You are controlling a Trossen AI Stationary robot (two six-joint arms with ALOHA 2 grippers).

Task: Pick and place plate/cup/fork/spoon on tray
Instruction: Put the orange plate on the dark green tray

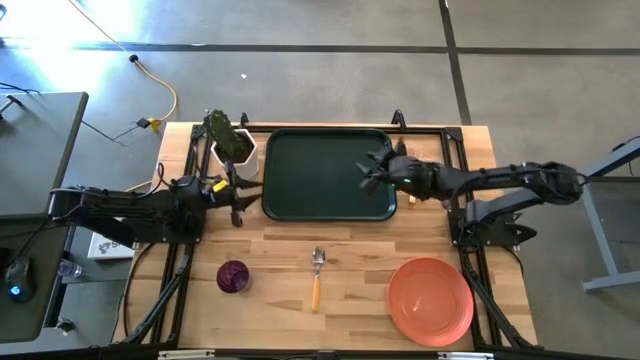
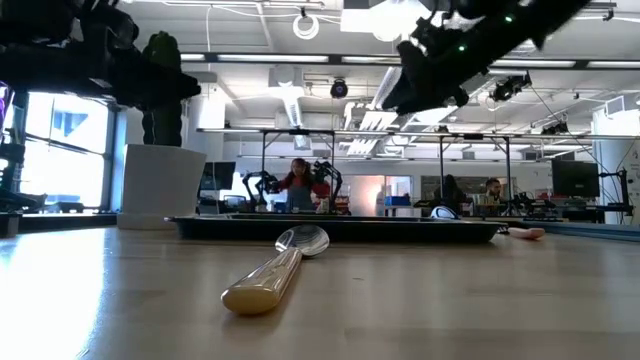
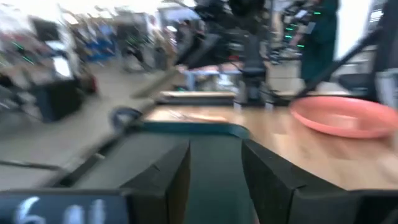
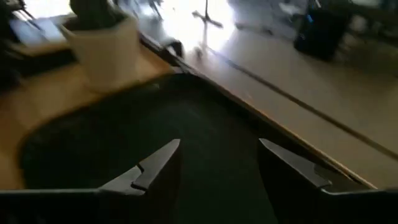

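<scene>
1. As far as the overhead view shows, nothing sits on the tray (image 1: 300,180) yet, so every placement is left to do (the fork is partly visible just right of the tray, beneath the right arm).
2. On the bare wood on the near side of the tray lie the spoon (image 1: 317,276), the cup (image 1: 233,276) to its left, and the plate (image 1: 431,300) toward the right corner, all well apart from the tray.
3. Over the tray's right part hangs the right gripper (image 1: 372,171), fingers spread and holding nothing; the spoon, cup and plate are all well away from it.
4. Just beside the tray's left edge, near the white plant pot (image 1: 236,152), moves the left gripper (image 1: 238,200), fingers parted and empty; the cup is its nearest item.
</scene>
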